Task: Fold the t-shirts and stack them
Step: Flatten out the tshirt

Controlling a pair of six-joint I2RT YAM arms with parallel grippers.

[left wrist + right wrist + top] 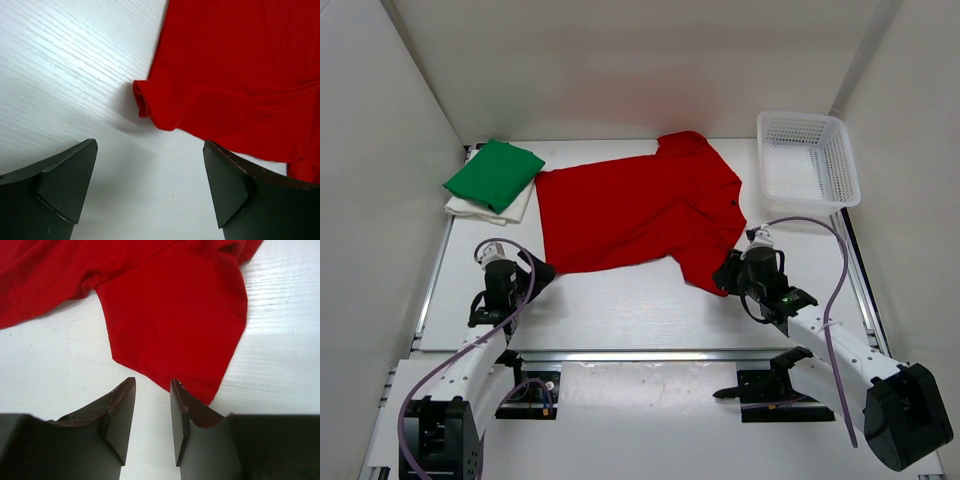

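Note:
The red t-shirt lies spread flat across the middle of the table, with one sleeve pointing toward the front right. My left gripper sits just off the shirt's front left corner. It is open wide over bare table. My right gripper is at the tip of that sleeve. Its jaws stand a narrow gap apart with only table between them, and the cloth edge lies just ahead. The green t-shirt lies folded on the folded white t-shirt at the back left.
A white mesh basket stands at the back right, near the red shirt's far sleeve. White walls close in the table on the left, right and back. Purple cables loop from both arms.

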